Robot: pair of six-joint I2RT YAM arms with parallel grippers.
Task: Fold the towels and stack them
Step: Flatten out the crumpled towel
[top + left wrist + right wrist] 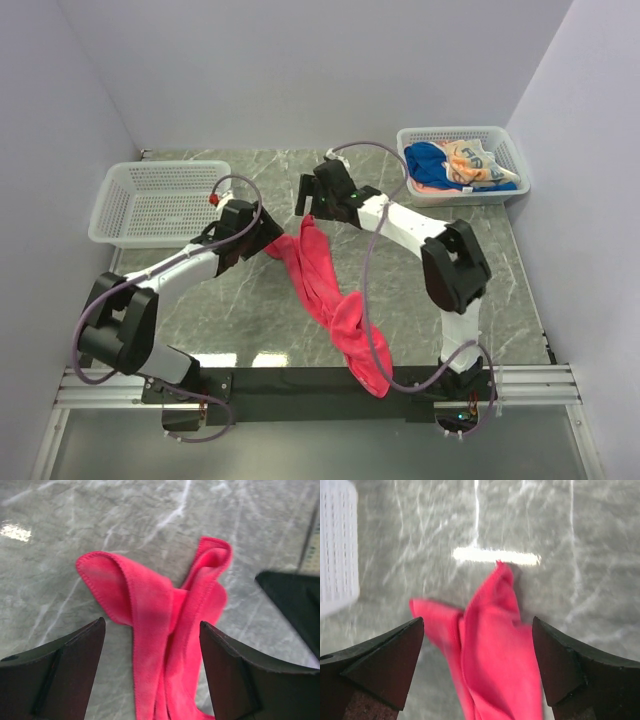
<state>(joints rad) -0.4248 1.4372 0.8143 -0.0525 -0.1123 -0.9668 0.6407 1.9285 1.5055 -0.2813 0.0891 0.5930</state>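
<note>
Marble tabletop [420, 290], grey-green. Pink-red towel [335, 305] lies twisted, far end under both pincers. Left gripper [152, 626] spread, straddling looped corner, not touching; right gripper [478, 624] spread above neighbouring tip. Probably placed so to pinch corners, pull cloth flat.

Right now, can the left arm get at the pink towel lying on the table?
Probably yes. The left gripper hangs open right over the far end of the pink towel, nothing between its jaws and the cloth. The right gripper, also open, hovers at that same end and could crowd it.
</note>
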